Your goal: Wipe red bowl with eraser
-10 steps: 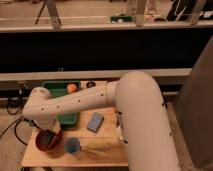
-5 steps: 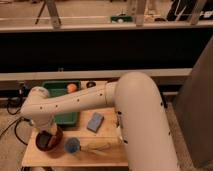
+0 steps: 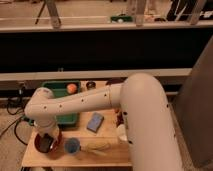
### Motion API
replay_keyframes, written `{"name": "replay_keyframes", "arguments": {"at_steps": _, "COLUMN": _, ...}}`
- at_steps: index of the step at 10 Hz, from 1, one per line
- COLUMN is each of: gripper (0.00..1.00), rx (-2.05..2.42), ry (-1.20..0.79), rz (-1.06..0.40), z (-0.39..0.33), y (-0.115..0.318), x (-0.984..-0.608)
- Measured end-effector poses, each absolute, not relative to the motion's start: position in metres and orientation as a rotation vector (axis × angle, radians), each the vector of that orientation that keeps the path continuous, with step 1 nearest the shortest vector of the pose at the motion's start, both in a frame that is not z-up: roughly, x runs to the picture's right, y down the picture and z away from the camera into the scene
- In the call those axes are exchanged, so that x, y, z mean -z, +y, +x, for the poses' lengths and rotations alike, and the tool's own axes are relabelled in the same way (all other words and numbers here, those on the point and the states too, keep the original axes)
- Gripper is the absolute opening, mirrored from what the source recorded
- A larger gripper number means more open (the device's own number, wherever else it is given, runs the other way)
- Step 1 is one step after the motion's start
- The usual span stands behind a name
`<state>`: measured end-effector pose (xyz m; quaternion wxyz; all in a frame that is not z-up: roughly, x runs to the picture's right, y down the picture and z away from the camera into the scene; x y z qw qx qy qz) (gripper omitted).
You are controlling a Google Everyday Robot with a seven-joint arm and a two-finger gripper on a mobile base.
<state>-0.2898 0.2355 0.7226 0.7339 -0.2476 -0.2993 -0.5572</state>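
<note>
The red bowl sits at the front left of the small wooden table. My gripper reaches down into the bowl from the white arm. A dark block, the eraser, shows inside the bowl right under the gripper. The arm's wrist hides the back of the bowl.
A small blue cup stands just right of the bowl. A yellow corn cob lies beside it. A blue rectangular pad lies mid-table. A green tray with an orange ball is at the back left.
The gripper end of the arm has shifted slightly over the bowl; the other objects have stayed in place.
</note>
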Motion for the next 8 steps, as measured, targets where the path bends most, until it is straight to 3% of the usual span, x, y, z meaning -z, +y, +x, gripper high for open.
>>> {"name": "replay_keyframes", "arguments": {"at_steps": 8, "gripper": 0.00, "rx": 1.222, "ry": -0.572, "rz": -0.510, "z": -0.291, "y": 0.212, "x": -0.746}}
